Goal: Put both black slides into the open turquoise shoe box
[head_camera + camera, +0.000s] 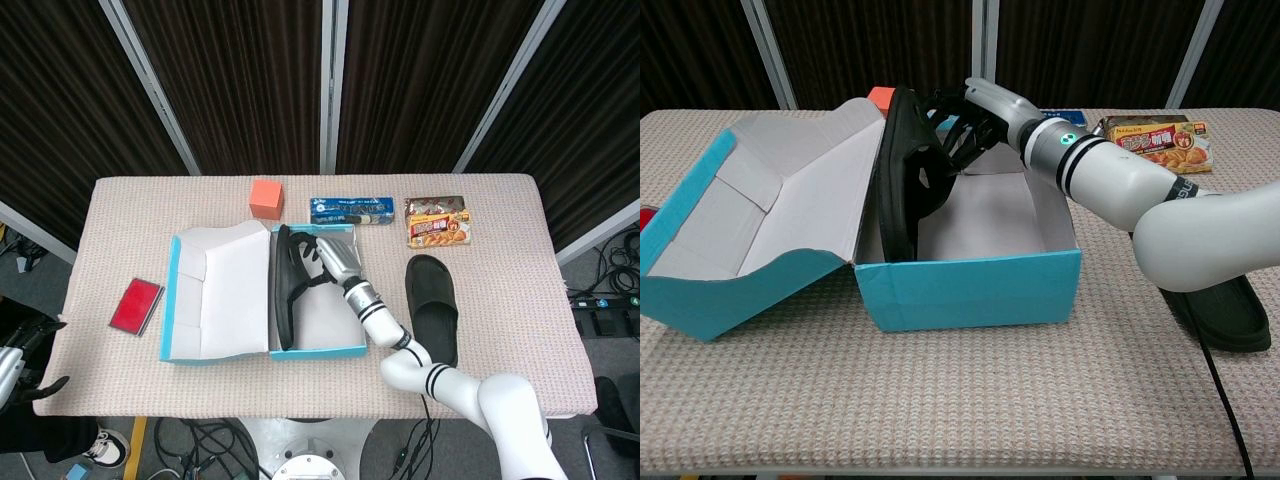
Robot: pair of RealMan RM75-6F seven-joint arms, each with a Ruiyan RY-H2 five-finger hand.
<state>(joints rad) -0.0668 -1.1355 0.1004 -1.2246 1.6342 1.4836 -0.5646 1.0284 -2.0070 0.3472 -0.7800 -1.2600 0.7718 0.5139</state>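
Your right hand (335, 256) has its fingers curled around the strap of one black slide (284, 290), so it's gripping that, not spread. You've got the slide standing on edge inside the turquoise shoe box (970, 290), up against the box's left wall where the lid hinges, with its toe end sticking up above the rim in the chest view. The box lid (222, 290) lies folded open toward the table's left edge.

The other black slide (432, 306) sits flat on the table, just right of the box and partly under your right forearm.

Your left hand (15, 362) is way off past the table's front left corner, holding nothing, fingers apart.

Along the back edge you've got an orange cube (265, 197), a blue packet (350, 212) and a snack box (438, 221). A red card (135, 306) lies near the left edge.
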